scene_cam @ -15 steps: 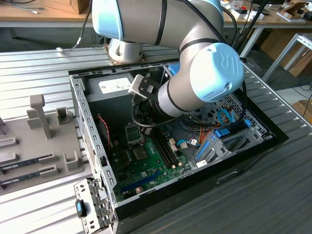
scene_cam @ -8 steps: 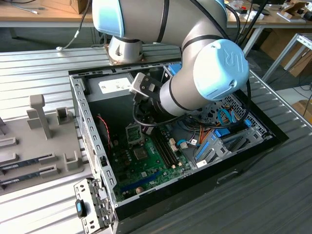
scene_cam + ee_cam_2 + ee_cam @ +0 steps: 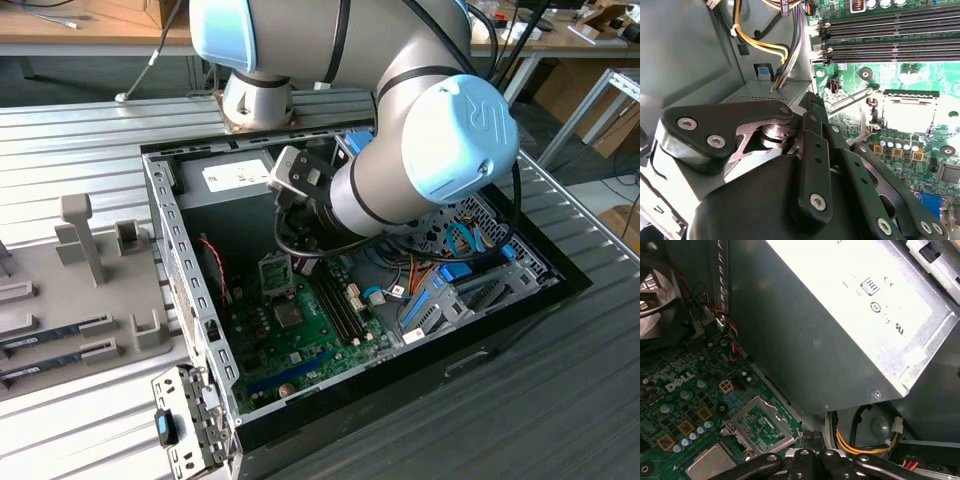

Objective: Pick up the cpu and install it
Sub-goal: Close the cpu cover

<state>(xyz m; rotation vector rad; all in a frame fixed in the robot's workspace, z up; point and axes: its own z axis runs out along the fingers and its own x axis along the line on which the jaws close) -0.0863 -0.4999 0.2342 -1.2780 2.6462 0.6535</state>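
First wrist view: gripper (image 3: 812, 462) hangs low over the green board (image 3: 685, 410) beside the power supply (image 3: 840, 315), grip width cannot be told; silvery cpu (image 3: 710, 462) appears to lie in its socket by the raised frame (image 3: 762, 425), so seating looks about done and any next move needs a straight, clean clearance

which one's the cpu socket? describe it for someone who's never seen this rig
Look inside the open computer case at the green motherboard. Beside the long black memory slots sits the cpu socket: the only square recess with a silver metal frame around it.
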